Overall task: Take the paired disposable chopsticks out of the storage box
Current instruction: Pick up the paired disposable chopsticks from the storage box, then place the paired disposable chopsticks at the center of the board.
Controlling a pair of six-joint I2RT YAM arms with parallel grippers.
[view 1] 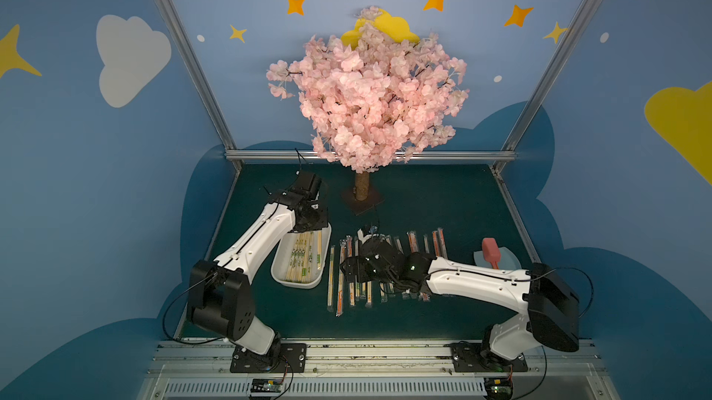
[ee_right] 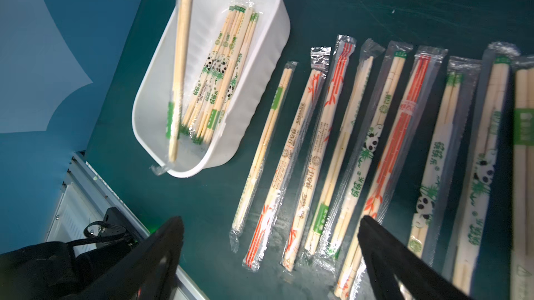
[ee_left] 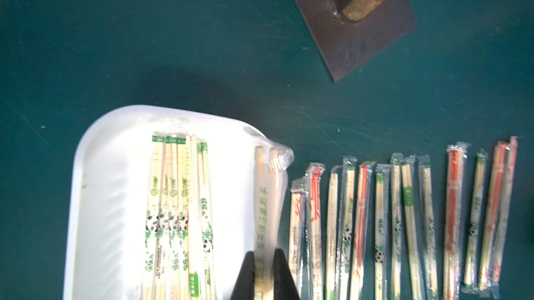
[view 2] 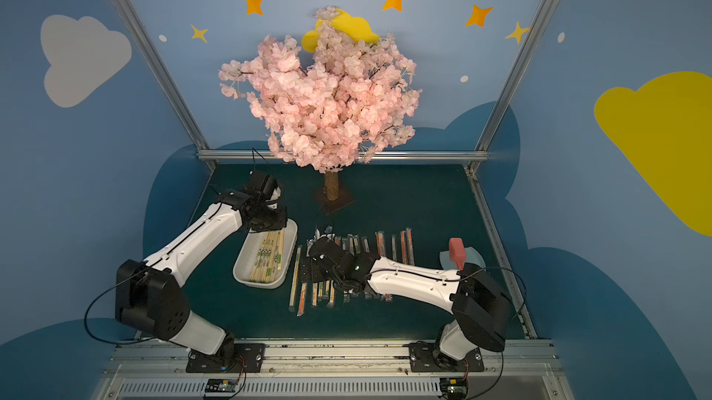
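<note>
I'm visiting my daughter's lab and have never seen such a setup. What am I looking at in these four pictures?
Two white robot arms, left and right, work at a green table. Each ends in a two-fingered pincer. Both top views look down on the whole scene. The other two pictures come from small cameras on the arms' wrists. Wrapped chopsticks lie in the white storage box, and more wrapped pairs lie in a row beside it. The left pincer is shut on one wrapped pair, held at a slant over the box. The right pincer is open and empty above the row. The pink tree is decoration.
</note>
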